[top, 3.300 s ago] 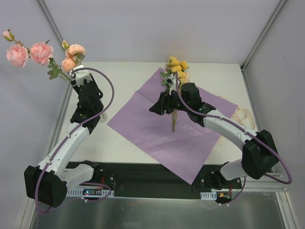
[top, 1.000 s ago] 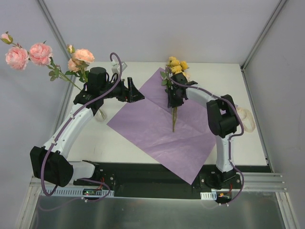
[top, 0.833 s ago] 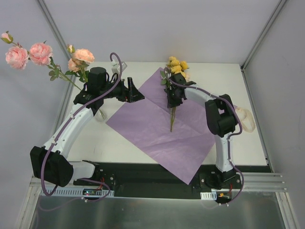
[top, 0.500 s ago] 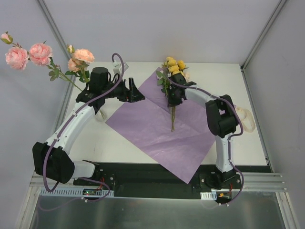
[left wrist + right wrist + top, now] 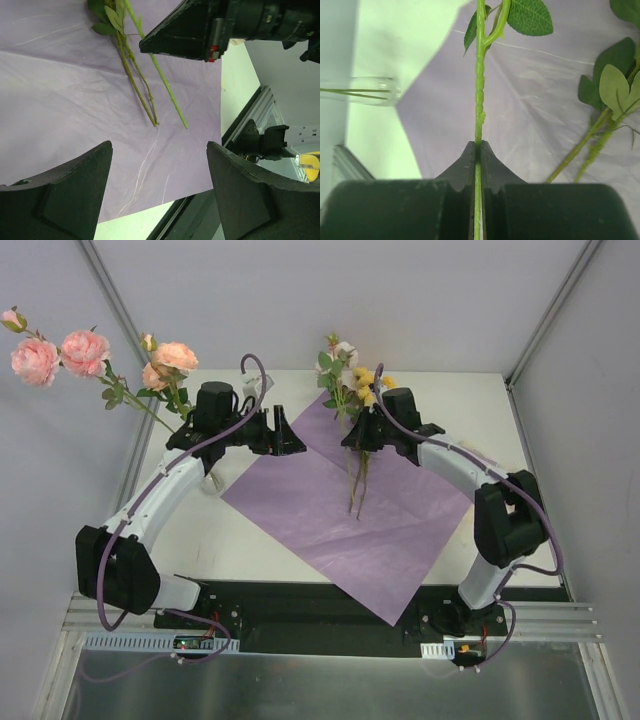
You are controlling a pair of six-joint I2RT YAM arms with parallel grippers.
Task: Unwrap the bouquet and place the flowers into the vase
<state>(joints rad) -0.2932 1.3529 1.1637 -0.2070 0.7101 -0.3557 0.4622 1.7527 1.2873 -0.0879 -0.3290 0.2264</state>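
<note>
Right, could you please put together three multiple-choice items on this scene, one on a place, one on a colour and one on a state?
1. Where do the long-stemmed pink roses stand?
A. flat on the paper
B. in the small clear glass vase
C. on the floor

2. What colour is the flat paper sheet under the arms?
A. green
B. white
C. purple

3. How is the right claw?
A. shut on a thin green flower stem
B. wide open
C. shut on nothing

Answers: B, their stems lead down to the vase at the left; C, the sheet shows purple in every view; A, the right wrist view shows the claw pinching the stem.
</note>
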